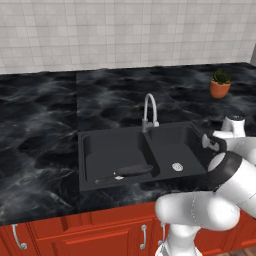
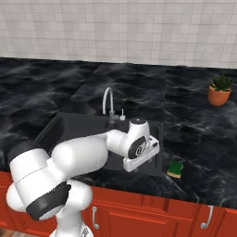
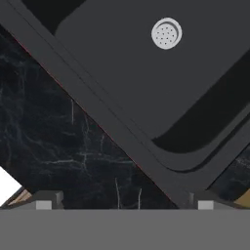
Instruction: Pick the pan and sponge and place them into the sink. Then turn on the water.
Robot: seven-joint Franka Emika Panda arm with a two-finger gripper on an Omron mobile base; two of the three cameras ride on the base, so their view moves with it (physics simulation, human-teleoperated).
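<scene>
Sponge lies to the right of the pincer, on the worktop past the sink's front right corner.

The pan [image 1: 131,171] already rests in the left basin of the sink [image 1: 192,134], handle toward the left; the sponge [image 2: 175,168] remains on the worktop [image 2: 199,139], just beside the sink's right rim near the front edge. The pincer [image 3: 121,201] hangs above the right basin's front right corner, pointing down, with the drain [image 3: 166,33] ahead of it; the fingertips [image 3: 43,201] stand wide apart and hold nothing. Judged from this, the coming move is a short sideways travel to the right, clear of the rim, then a descent. The sponge's long axis appears to run roughly front to back, though it is too small to confirm. No water falls from the faucet [image 1: 149,108].
</scene>
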